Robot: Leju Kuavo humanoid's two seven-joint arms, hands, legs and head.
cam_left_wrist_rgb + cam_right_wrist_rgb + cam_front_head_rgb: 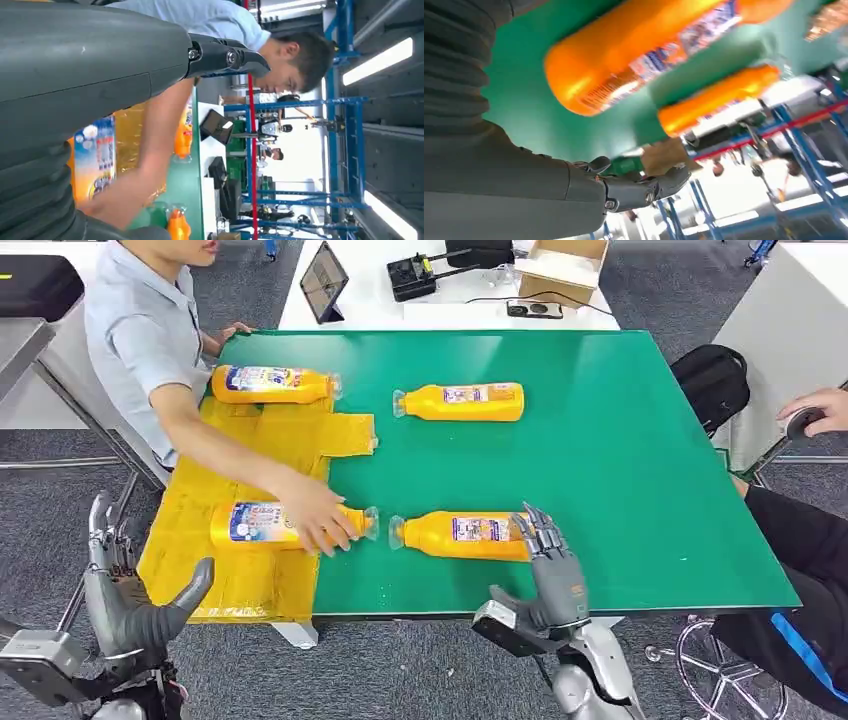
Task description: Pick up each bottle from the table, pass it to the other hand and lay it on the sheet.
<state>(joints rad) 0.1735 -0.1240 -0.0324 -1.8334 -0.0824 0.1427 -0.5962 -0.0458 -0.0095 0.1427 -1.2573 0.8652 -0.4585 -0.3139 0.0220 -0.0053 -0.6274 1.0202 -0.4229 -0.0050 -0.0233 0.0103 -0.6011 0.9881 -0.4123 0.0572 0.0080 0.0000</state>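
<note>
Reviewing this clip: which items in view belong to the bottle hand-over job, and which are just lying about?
Job items:
- four orange bottles, e.g.
- yellow sheet
- right hand
- left hand

Lying about:
- tablet
- cardboard box
- black backpack

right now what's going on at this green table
Four orange plastic bottles lie on their sides. Two rest on the yellow sheet at the table's left; a person's hand grips the nearer one, the farther one lies untouched. Two lie on the bare green table. The robot's right hand, fingers spread, is at the base of the near bottle. Its left hand hangs open off the table's left edge.
</note>
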